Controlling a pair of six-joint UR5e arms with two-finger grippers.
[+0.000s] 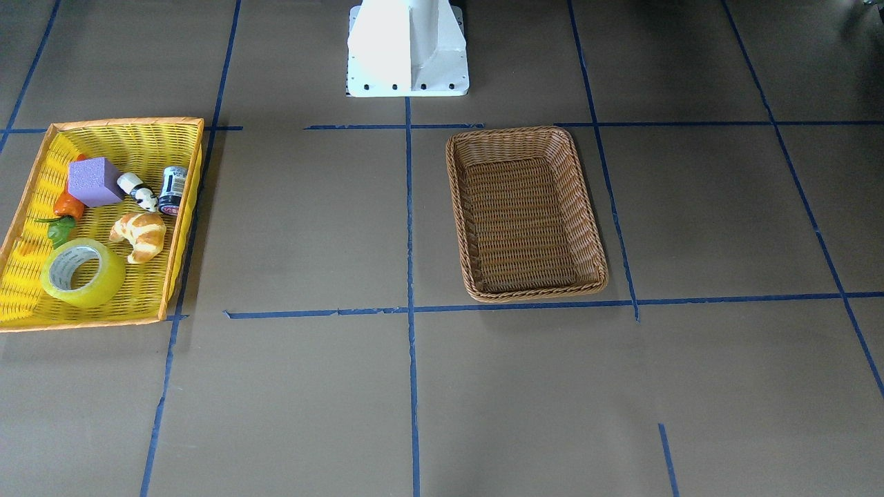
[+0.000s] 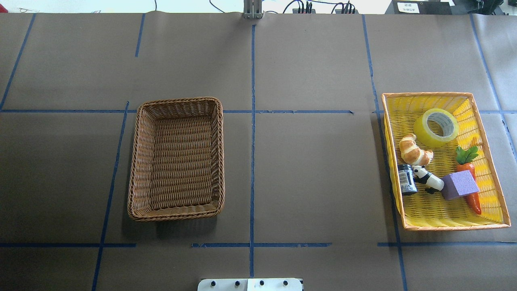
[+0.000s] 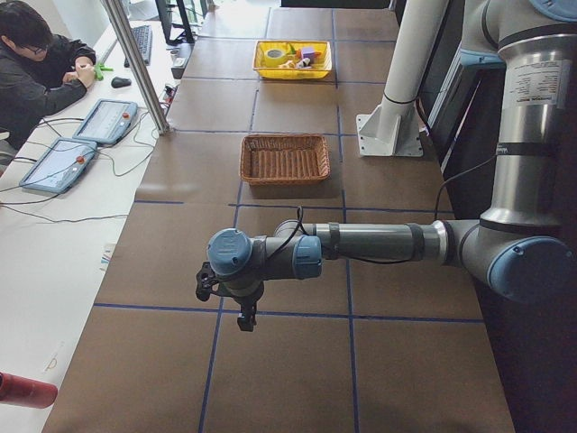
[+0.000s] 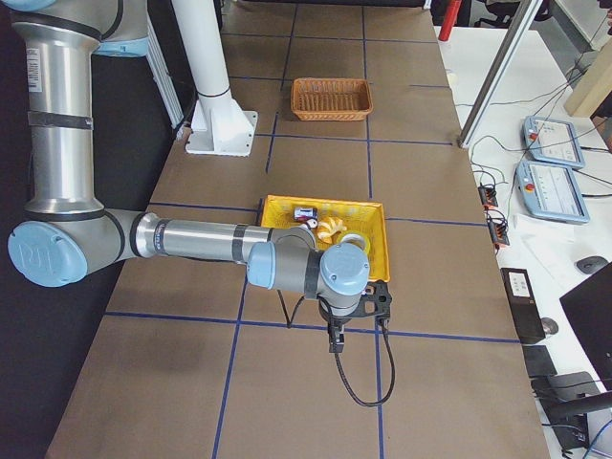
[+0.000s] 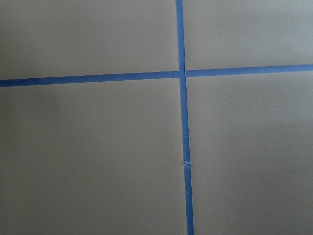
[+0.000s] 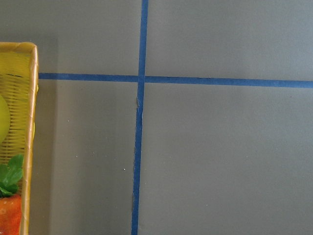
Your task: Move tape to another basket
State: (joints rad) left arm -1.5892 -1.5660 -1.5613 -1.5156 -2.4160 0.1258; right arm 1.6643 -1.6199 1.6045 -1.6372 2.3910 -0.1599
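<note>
The tape, a wide translucent yellow roll with a white-grey core, lies flat in the far end of the bright yellow basket on the robot's right; it also shows in the front-facing view. The brown wicker basket stands empty left of the centre line, also seen in the front-facing view. My left gripper hangs over bare table far to the left of the brown basket. My right gripper hangs just beyond the yellow basket's outer end. I cannot tell whether either is open or shut.
In the yellow basket with the tape lie a croissant, a small dark can, a panda figure, a purple block and a carrot. Blue tape lines grid the brown table. The white robot base stands mid-table. An operator sits at a side desk.
</note>
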